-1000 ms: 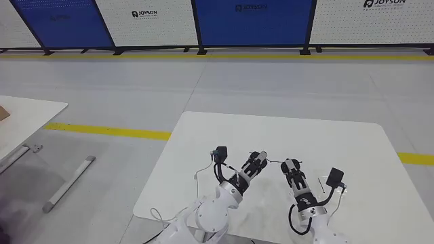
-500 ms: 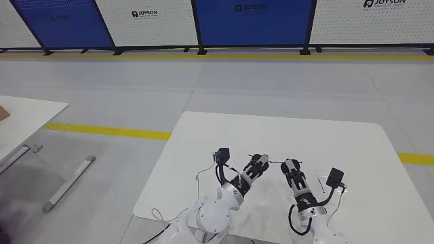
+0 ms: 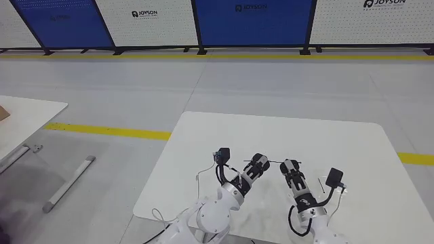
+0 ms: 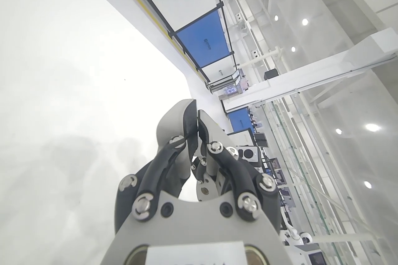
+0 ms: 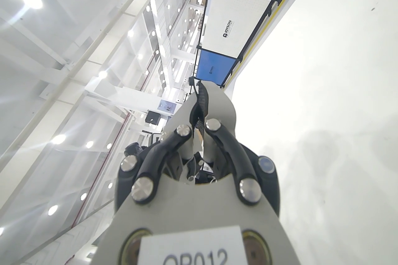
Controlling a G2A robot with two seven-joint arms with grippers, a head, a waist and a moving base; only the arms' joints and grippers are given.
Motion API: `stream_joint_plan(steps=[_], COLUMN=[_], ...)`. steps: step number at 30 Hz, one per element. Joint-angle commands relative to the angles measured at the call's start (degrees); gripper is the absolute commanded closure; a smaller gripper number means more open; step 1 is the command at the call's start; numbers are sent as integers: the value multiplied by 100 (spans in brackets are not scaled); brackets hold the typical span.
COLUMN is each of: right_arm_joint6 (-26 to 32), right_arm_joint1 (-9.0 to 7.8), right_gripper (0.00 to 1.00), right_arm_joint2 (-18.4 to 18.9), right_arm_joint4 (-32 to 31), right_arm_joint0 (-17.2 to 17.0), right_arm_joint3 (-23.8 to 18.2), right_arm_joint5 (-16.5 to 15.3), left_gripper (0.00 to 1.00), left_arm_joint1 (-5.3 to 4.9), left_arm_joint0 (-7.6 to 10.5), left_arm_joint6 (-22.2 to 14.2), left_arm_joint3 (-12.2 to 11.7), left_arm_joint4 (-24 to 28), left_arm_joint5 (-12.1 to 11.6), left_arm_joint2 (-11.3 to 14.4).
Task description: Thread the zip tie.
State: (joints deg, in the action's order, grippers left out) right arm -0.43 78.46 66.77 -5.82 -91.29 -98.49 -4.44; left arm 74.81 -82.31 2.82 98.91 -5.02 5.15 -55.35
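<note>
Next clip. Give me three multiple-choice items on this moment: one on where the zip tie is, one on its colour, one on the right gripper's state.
1. Where is the zip tie?
A. Flat on the floor.
B. Held between the left gripper and the right gripper, above the table.
C. Hanging off the table's edge.

2. What colour is it?
A. Black.
B. Yellow.
C. Red.

3. The right gripper is:
A. wide open.
B. resting flat on the table.
C. shut on the zip tie.

Answers:
1. B. The top view shows a thin line spanning from one gripper to the other.
2. A. That line is black against the white table.
3. C. The right wrist view shows its fingers closed on the strip.
</note>
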Motion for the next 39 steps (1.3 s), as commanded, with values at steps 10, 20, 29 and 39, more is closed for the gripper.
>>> stream_joint_plan(steps=[10,20,29,39], right_arm_joint6=[150,128,184,180], right_arm_joint1=[2,4,7,7], right_gripper=[100,100,60,58], right_arm_joint2=[-36,16,26,1], right_arm_joint4=[-63,55,82,-68], right_arm_joint0=[18,-22,-2,12], right_arm_joint3=[-27,-51,-24,15], right_arm_joint5=[50,-66,-9,-37], left_gripper=[100,100,100,100], left_arm_joint1=[0,8,32,57], left_arm_joint0=[-40,-57,-37,8], left_arm_joint6=[-93,-62,64,93], left_arm_joint3=[17,32,16,-43], left_arm_joint4=[-41,-45,-98,-135], left_arm_joint5=[-52,-18,79,164], left_arm_joint2=[-23,-63,-53,-36])
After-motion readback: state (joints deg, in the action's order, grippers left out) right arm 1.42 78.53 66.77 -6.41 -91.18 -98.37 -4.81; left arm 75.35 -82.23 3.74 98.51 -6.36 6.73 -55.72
